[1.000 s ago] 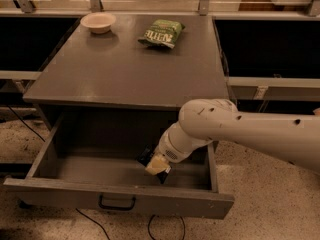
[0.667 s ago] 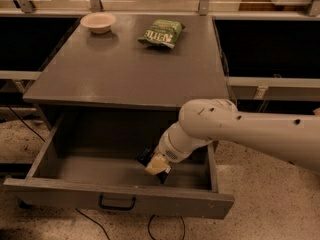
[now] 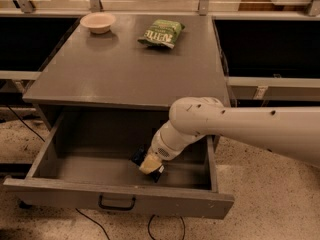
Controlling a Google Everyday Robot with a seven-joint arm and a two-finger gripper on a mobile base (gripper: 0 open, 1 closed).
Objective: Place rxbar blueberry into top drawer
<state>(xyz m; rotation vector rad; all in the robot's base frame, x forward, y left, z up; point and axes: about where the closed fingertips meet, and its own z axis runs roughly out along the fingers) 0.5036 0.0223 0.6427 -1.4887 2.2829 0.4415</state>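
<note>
Camera view shows one tool (image 3: 150, 165), pale and cream-coloured, low inside the one open top drawer (image 3: 120, 196), right of the drawer's middle and close to its floor. It is closed around one rxbar blueberry (image 3: 138, 157). The dark wrapper sticks out on both sides of the tool, one end toward the drawer's back left and the other toward its front right. The lettering cannot be read. The bar is inside the drawer, at or just above its bottom; whether it touches cannot be told.

One white arm (image 3: 240, 129) enters from the right edge, runs leftward to a rounded elbow in front of the counter's front edge, then bends down and left into the drawer, with the wrist angled toward the drawer's front.

The drawer is pulled well out from the grey cabinet, and its flat front panel carries one small dark handle (image 3: 117, 203).

On the grey counter (image 3: 130, 69) above lie two things, well apart from the tool. One green chip bag (image 3: 161, 32) sits near the back, right of centre, and one pale bowl (image 3: 98, 22) sits at the back left. A speckled floor (image 3: 270, 194) surrounds the cabinet.
</note>
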